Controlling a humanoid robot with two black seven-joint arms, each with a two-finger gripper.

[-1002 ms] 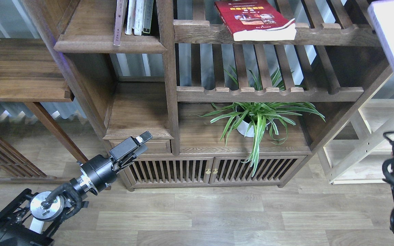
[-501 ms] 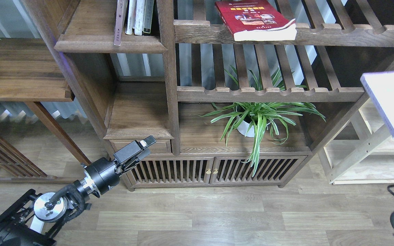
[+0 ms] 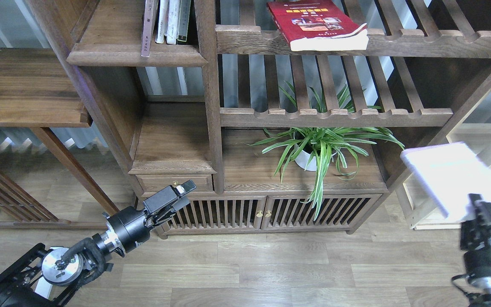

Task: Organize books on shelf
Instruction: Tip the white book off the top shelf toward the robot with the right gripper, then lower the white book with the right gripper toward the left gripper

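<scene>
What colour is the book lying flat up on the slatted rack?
Bright red book with a yellow title and small photos, seen in the head view.

the shelf (image 3: 137, 54) is dark-brown wood, matt, with grain showing along its rounded front edge. the red book (image 3: 313, 21) has a glossy paper cover and pale, rough-cut page edges. the white book (image 3: 450, 175) in my right hand (image 3: 482, 217) looks like smooth paper, washed bright. my left hand (image 3: 173, 197) is matt black plastic, its wrist ringed in shiny metal. the floor (image 3: 271, 268) is pale wood-look plank with a soft sheen.
</scene>
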